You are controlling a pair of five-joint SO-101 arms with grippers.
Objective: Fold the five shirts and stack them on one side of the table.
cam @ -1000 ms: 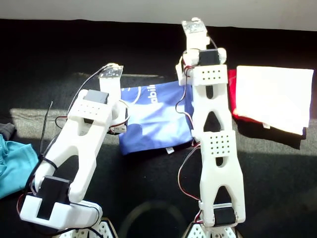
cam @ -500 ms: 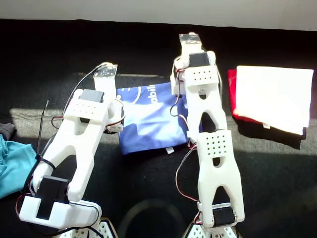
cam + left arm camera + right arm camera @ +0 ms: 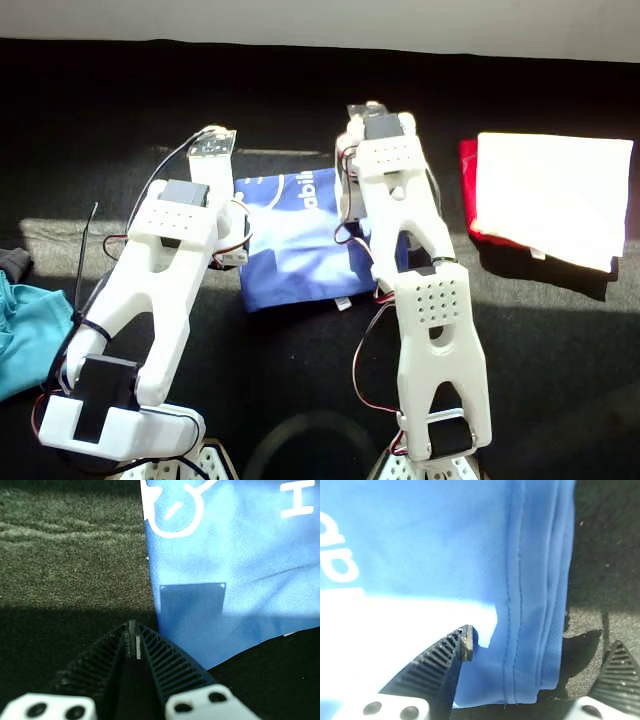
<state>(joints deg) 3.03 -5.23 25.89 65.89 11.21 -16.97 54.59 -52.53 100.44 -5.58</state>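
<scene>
Folded blue fabric shirt [image 3: 300, 240] lies mid-table on black cloth [image 3: 120, 100], btwn the two white arms. L arm [image 3: 150, 290] is bent at the elbow. Left gripper [image 3: 131, 642] is pinched together w/ nothing in it, tip just beside the shirt's edge. R arm [image 3: 420, 260] stretches fwd, leaning over the shirt. Right gripper [image 3: 542, 647] is spread wide, straddling the hemmed edge. Folded white shirt [image 3: 550, 195] tops a red shirt [image 3: 468, 190] at the right side.

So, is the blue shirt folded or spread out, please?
Folded. The blue shirt lies as a compact rectangle, and stacked fabric edges show along its side in the right wrist view.
</scene>
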